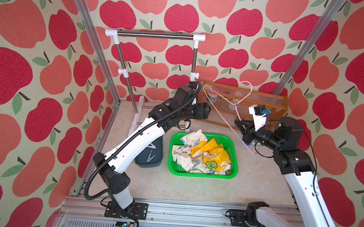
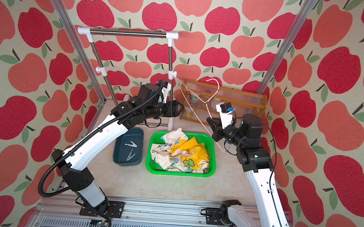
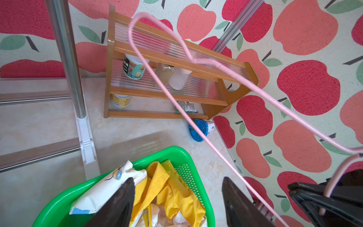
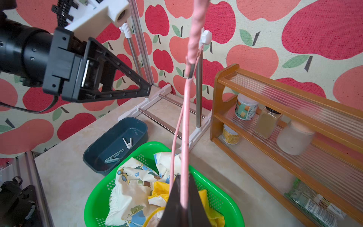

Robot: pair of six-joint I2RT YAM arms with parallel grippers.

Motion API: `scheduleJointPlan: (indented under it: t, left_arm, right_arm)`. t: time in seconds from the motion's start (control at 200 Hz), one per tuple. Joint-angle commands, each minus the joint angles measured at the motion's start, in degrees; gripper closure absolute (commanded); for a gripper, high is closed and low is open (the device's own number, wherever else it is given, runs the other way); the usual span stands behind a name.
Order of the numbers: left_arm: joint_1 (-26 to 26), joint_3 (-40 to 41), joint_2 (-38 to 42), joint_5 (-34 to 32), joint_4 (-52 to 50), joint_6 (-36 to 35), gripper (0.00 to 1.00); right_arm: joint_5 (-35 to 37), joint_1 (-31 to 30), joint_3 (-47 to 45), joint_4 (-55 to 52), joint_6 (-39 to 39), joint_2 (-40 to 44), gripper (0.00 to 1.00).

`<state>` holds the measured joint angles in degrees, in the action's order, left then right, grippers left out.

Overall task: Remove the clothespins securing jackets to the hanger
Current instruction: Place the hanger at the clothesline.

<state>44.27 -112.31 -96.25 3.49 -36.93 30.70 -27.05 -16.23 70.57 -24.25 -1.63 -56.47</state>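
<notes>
**Top views.** Both clothespins [image 2: 131,155] lie in the dark bin [image 2: 121,136] beside my left forearm. The jacket [image 1: 204,155] is heaped in the green basket [image 1: 202,175]. Nothing is pinned, so I judge the unpinning done, with only the bare hanger [image 1: 246,81] left to deal with. It is held in the air in front of the wooden shelf [image 1: 265,98], hook uppermost. Its long bar slants from a raised rounded shoulder down to an end by my right wrist. My right gripper [image 1: 238,122] has it near the neck. My left gripper [image 1: 208,110] points at the raised shoulder, just beside it. The rack bar [image 1: 155,36] sits higher, on my left arm's side, so a rehang would be a lift up and across.

**Left wrist.** My left fingers [image 3: 117,206] are spread and empty. The long bar passes the outer side of one finger, not through the gap. I can't tell whether it touches. The top views don't settle which side it passes.

**Right wrist.** My right fingers [image 4: 196,212] are pressed together on the pink wire, with the basket directly beneath. Only this view shows the pinch itself; from above, fingers and wire merely cross.
</notes>
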Motion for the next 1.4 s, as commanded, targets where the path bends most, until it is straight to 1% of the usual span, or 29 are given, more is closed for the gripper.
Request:
scheduleJointPlan:
  t: [0.0,0.115,0.23,0.44,0.645,0.755,0.795,0.93,0.975,1.01,1.06,1.12,1.155,1.19,1.291,1.391]
  left_arm:
    - [0.6,0.5,2.7,1.8,5.5,2.3,0.28]
    - [1.4,0.6,2.9,4.3,8.8,3.6,0.24]
    - [2.6,0.6,2.6,4.9,11.4,3.6,0.23]
    - [3.5,0.0,-0.4,5.7,12.1,4.3,0.26]
    - [4.4,-3.3,-4.0,5.3,10.2,2.5,0.27]
    - [4.4,-4.9,-5.5,5.4,10.3,1.5,0.30]
    - [4.4,-5.5,-6.1,5.3,10.1,1.1,0.34]
    - [4.4,-6.4,-6.6,5.5,10.5,-0.2,0.54]
    - [4.4,-6.3,-6.5,5.5,10.5,-0.4,0.58]
    - [4.4,-6.1,-6.5,5.5,10.3,-0.5,0.63]
    - [4.4,-5.9,-6.4,5.6,10.0,-0.7,0.67]
    - [4.4,-5.5,-6.3,5.5,9.8,-0.9,0.79]
    - [4.4,-5.3,-6.2,5.2,9.7,-0.9,0.88]
    - [4.4,-5.1,-6.2,4.8,9.7,-0.9,1.00]
    - [4.2,-4.7,-6.0,4.8,9.4,-1.2,1.00]
    - [4.0,-4.3,-5.9,4.1,9.1,-1.7,1.00]
  right_arm:
    - [2.9,-2.9,-0.2,2.4,0.6,-0.8,1.00]
    - [6.0,-6.1,0.1,2.5,-1.1,-2.4,1.00]
    - [7.6,-8.0,0.1,3.5,-0.9,-4.0,1.00]
    - [8.3,-9.7,0.0,7.4,2.2,-4.7,1.00]
    - [9.0,-11.1,0.0,8.5,3.6,-4.5,1.00]
    - [9.6,-12.1,-0.5,8.3,4.2,-4.2,1.00]
    - [9.8,-12.4,-0.7,8.5,4.7,-4.1,1.00]
    - [10.2,-12.9,-1.9,9.1,6.1,-3.7,1.00]
    - [10.6,-13.0,-2.3,9.3,6.5,-3.6,1.00]
    - [10.9,-13.1,-2.6,9.6,6.8,-3.4,1.00]
    - [11.2,-13.2,-3.0,10.1,7.3,-3.1,1.00]
    - [11.7,-13.2,-3.3,10.4,7.7,-2.9,1.00]
    - [11.9,-13.2,-3.3,10.5,7.8,-2.9,0.98]
    - [12.2,-13.2,-3.3,10.6,7.9,-2.9,0.97]
    - [12.8,-13.2,-3.1,10.7,7.8,-3.0,0.92]
    - [12.7,-13.2,-3.0,11.0,7.7,-3.1,0.76]
